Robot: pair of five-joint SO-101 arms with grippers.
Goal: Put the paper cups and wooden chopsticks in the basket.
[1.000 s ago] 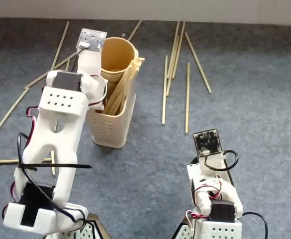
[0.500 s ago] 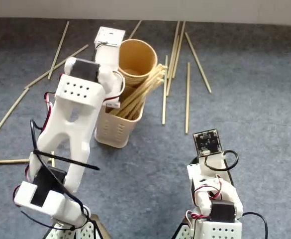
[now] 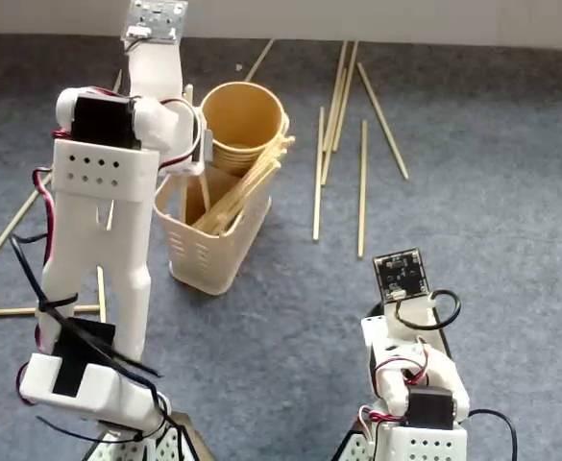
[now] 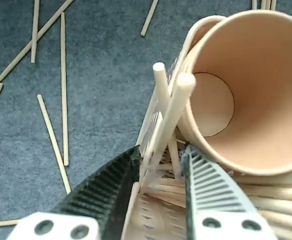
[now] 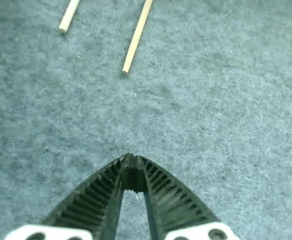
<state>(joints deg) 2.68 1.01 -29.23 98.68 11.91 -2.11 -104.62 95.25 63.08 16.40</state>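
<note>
**Left gripper opening at basket wall, right gripper closed and empty**

The basket (image 3: 199,259) is cream plastic, tall and oblong with slotted walls. It stands upright on grey short-pile carpet (image 3: 473,192). Nested paper cups (image 3: 247,115), tan, smooth and round-mouthed, sit in its far end, rim above the basket's edge. A bundle of wooden chopsticks (image 3: 242,187), pale thin round sticks, leans slantwise inside against the cups.

Loose chopsticks (image 3: 362,182) lie flat on the carpet to the basket's right and along the far edge, well apart from the basket. More are scattered on its left side. The carpet between the basket and the right arm (image 3: 410,384) is bare.

The left arm (image 3: 98,221) is stretched forward, wrist over the basket's left rim. The left gripper (image 4: 160,157) points down. One ribbed black finger is outside the wall and the other inside, loosely straddling the wall together with two upright sticks (image 4: 173,110) just beside the cups.

The right arm is folded back near its base. The right gripper (image 5: 132,162) is closed tip to tip on nothing, low over bare carpet.
</note>
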